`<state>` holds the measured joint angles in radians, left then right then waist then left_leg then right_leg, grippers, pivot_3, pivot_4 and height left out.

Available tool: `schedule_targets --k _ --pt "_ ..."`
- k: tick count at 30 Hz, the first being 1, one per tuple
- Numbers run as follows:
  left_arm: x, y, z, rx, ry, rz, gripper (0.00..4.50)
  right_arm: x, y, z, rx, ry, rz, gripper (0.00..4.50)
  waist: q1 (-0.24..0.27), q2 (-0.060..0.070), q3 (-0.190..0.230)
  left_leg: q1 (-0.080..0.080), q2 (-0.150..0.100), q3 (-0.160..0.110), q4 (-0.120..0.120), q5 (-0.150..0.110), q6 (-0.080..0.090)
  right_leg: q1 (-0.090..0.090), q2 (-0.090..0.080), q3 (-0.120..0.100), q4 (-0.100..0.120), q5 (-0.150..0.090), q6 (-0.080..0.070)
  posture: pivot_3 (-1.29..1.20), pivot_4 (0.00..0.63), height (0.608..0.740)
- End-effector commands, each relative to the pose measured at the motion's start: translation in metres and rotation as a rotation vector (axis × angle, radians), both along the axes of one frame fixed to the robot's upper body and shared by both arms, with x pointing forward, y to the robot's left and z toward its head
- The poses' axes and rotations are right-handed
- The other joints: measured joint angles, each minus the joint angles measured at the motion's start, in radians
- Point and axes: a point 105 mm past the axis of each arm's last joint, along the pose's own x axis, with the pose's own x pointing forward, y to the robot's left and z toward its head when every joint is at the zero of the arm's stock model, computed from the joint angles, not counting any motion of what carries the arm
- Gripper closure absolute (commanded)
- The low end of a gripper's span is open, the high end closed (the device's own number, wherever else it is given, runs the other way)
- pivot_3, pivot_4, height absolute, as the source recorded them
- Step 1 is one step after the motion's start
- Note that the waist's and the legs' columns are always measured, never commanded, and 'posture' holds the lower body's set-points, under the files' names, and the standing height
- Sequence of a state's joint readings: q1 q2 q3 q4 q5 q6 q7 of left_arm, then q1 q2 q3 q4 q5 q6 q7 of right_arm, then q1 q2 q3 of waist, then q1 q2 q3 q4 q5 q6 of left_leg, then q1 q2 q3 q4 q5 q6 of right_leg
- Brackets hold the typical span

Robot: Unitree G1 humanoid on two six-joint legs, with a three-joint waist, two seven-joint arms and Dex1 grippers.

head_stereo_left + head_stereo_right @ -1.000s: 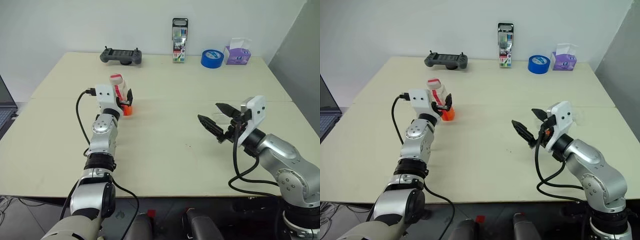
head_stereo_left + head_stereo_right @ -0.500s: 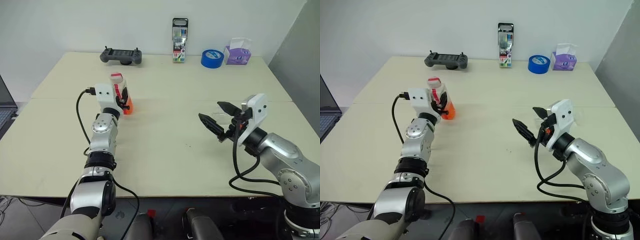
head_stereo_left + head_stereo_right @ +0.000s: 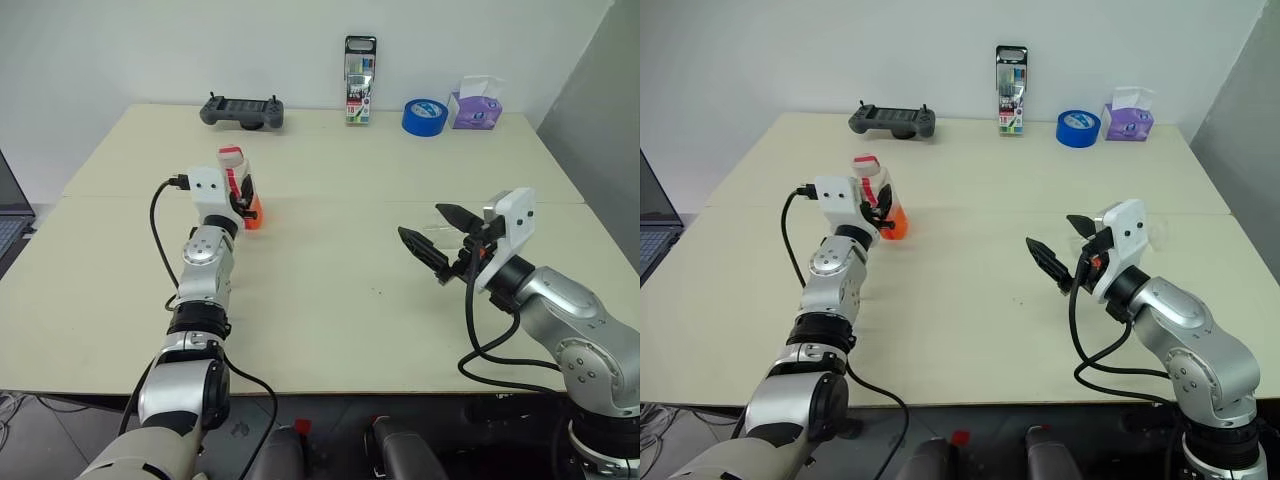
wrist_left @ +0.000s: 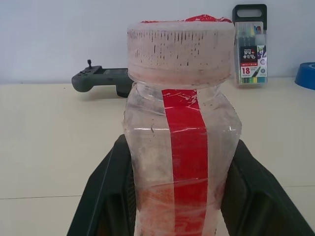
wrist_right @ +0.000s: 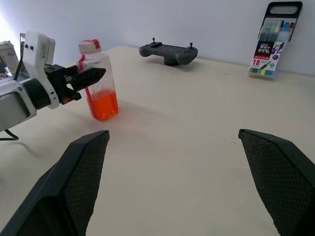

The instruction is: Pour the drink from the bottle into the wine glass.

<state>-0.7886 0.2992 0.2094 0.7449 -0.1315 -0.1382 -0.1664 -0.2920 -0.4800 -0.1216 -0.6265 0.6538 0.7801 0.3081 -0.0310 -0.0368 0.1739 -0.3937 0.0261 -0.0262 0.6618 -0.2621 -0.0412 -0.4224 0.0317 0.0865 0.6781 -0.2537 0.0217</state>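
Across the wide cream table (image 3: 330, 300) we have both arms out, left far, right nearer. Our left gripper (image 3: 883, 206) is clamped on the bottle (image 3: 238, 185), which stands upright on the table at left-centre w/ its cap (image 4: 180, 49) on; gripping the mid-body keeps it steady for a lift & tilt, we judge. Orange-red drink (image 5: 102, 104) fills only the lower part. Our right gripper (image 3: 438, 238) hovers over the right side w/ fingers spread wide, holding nothing; just behind it something clear (image 3: 1155, 234) sits on the table, prob. the wine glass, but we can't tell for sure. Along the far edge: black controller (image 3: 242, 110), marker pack (image 3: 359, 80), blue tape roll (image 3: 424, 116), purple tissue box (image 3: 474, 104), all well apart from the work. Nothing lies btw bottle and right side; the cap is the one obstacle to pouring.
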Motion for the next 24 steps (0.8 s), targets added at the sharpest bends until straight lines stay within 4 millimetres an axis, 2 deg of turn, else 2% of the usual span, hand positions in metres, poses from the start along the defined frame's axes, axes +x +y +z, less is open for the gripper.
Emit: schedule_targets --k 1,11,17,20,24 --pt "0.001 0.001 0.025 0.014 -0.075 0.001 2.73 -0.006 -0.001 0.013 0.003 -0.063 0.006 0.0 0.0 0.0 0.0 0.0 0.0 0.0 0.0 0.0 0.0 0.0 0.0 0.0 0.0 0.0 0.0 0.0 0.15 0.74" --pt "0.0 -0.002 0.025 0.015 -0.072 -0.01 2.73 -0.004 -0.002 0.015 -0.004 -0.069 0.001 0.0 0.0 0.0 0.0 0.0 0.0 0.0 0.0 0.0 0.0 0.0 0.0 0.0 0.0 0.0 0.0 0.0 0.15 0.74" --pt "-0.007 -0.063 0.041 0.09 -0.086 -0.33 2.73 -0.001 0.004 0.027 -0.05 -0.088 0.052 0.0 0.002 0.0 0.0 -0.001 0.0 0.0 0.001 0.0 0.0 0.0 0.0 -0.002 0.0 0.0 0.0 0.0 0.15 0.74" --pt "-0.028 -0.108 0.048 0.134 -0.088 -0.619 2.73 0.004 0.016 0.044 -0.042 -0.124 0.135 0.0 0.0 0.0 0.0 -0.001 -0.001 0.0 0.001 0.0 0.0 -0.001 0.0 -0.003 0.0 0.0 0.0 0.0 0.15 0.74" --pt "-0.055 -0.142 0.051 0.151 -0.071 -0.888 2.73 0.012 0.021 0.053 -0.046 -0.137 0.166 0.0 -0.001 0.0 0.0 -0.001 -0.001 0.0 0.0 0.0 0.0 -0.001 0.001 -0.004 0.0 0.0 0.0 0.0 0.15 0.74"
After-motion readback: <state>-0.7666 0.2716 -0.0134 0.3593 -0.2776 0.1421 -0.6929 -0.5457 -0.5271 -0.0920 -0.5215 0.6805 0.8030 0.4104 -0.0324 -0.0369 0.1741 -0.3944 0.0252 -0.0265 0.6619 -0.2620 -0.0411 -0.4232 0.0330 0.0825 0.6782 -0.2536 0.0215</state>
